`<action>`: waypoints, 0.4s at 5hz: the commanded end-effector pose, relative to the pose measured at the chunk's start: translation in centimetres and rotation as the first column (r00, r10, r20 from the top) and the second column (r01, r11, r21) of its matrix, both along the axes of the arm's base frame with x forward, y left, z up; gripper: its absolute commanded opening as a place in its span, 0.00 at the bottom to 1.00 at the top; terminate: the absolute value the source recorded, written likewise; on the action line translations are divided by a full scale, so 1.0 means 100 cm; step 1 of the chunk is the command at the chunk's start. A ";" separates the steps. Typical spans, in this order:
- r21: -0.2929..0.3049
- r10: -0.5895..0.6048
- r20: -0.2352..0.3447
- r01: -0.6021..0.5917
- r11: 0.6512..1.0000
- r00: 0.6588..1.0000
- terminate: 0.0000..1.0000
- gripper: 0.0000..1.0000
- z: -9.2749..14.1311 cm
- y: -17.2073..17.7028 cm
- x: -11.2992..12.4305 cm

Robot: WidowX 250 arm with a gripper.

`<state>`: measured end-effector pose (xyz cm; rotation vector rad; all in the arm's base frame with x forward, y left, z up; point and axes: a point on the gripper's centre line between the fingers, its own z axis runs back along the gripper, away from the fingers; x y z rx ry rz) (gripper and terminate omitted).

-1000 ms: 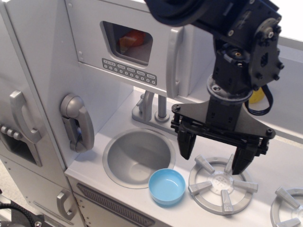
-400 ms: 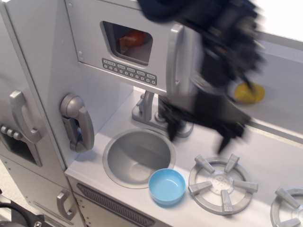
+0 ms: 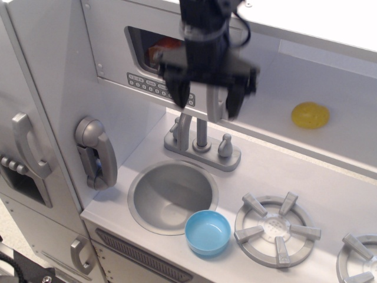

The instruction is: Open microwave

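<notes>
The microwave [image 3: 147, 59] sits at the upper left above the bench [image 3: 330, 183], door shut. The claw [image 3: 207, 100] hangs spread in front of its vertical handle [image 3: 215, 94]. A faucet [image 3: 200, 144] stands just below.

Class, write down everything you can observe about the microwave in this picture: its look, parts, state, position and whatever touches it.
The microwave is a light grey, plastic-looking toy-kitchen cabinet mounted above the sink. Its flat door has a rounded rectangular window showing something orange-red inside, with a row of small buttons beneath. The door looks shut, flush with the cabinet. Its vertical silver handle, at the door's right edge, is mostly hidden behind the gripper, whose open black fingers hang on either side of it; whether they touch it cannot be told.
</notes>
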<state>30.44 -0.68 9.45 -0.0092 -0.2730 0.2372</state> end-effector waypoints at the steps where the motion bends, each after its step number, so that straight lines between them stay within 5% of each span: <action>1: 0.021 0.021 0.118 -0.023 1.000 0.993 0.00 1.00 0.025 0.001 0.030; 2: 0.027 0.008 0.114 -0.011 1.000 0.993 0.00 1.00 0.021 0.002 0.037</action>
